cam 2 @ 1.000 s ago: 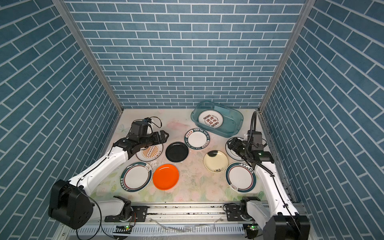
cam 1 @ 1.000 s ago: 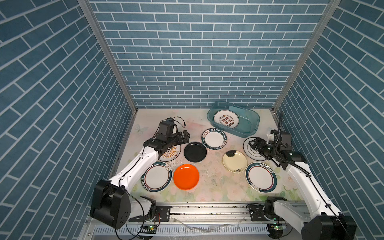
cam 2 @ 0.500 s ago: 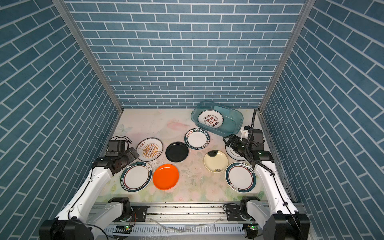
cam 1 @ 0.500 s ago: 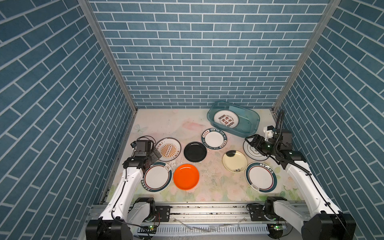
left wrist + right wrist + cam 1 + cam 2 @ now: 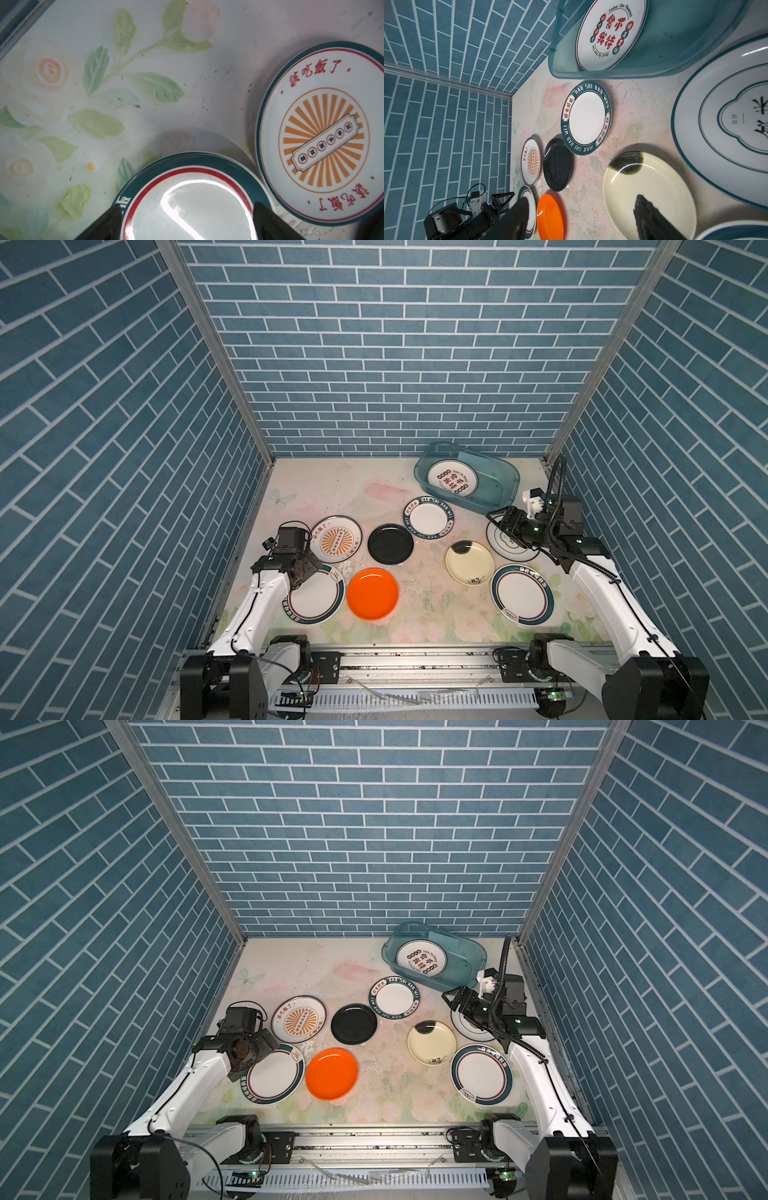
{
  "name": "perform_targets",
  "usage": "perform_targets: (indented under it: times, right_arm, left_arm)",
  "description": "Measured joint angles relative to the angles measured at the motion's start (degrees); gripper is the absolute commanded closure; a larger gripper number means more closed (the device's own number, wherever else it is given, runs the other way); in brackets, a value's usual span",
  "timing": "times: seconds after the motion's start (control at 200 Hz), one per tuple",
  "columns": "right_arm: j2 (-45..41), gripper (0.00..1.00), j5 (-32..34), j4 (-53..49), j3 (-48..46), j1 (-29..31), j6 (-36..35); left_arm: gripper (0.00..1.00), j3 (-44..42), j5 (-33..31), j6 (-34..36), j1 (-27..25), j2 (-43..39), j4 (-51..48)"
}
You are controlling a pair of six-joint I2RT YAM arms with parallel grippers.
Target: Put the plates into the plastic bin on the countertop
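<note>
The plastic bin (image 5: 500,475) stands at the back right of the countertop (image 5: 332,493) and holds one white plate with red characters (image 5: 451,482). Several plates lie flat in both top views: sunburst (image 5: 336,539), black (image 5: 390,544), orange (image 5: 372,594), cream with a black blot (image 5: 469,562) and green-rimmed ones (image 5: 428,517). My left gripper (image 5: 306,570) hangs open over the near-left teal-rimmed plate (image 5: 187,199), fingertips (image 5: 112,218) astride its rim. My right gripper (image 5: 503,523) is open and empty above a white plate with blue rings (image 5: 720,124).
Another teal-rimmed plate (image 5: 523,594) lies at the front right beside the right arm. Blue brick walls close in the left, back and right sides. A grey metal rail (image 5: 415,659) with both arm bases runs along the front edge.
My left arm has drawn back from the sunburst plate to the front left and now hangs over the teal-rimmed plate. My right gripper has barely shifted.
</note>
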Motion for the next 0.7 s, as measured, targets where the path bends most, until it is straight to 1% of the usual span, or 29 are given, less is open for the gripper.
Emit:
perform_targets:
  times: [0.24, 0.405, 0.56, 0.7]
  right_arm:
    - [0.5, 0.2, 0.0, -0.1, 0.0, 0.0, -0.9]
    - [0.6, 0.2, 0.3, -0.3, 0.0, 0.0, -1.0]
    - [0.3, 0.21, 1.0, -1.1, 0.0, 0.0, -0.9]
    - [-0.3, 0.2, 1.7, -1.6, 0.0, 0.0, -0.9]
  left_arm:
    - [0.01, -1.7, 1.6, -1.0, 0.0, 3.9, 5.8]
    - [0.0, -1.9, 1.9, -1.0, 0.0, 8.2, 9.7]
    - [0.0, -0.8, 1.9, -0.1, 0.0, 12.4, 11.9]
    - [0.01, 0.3, 1.9, 0.9, 0.0, 14.6, 13.7]
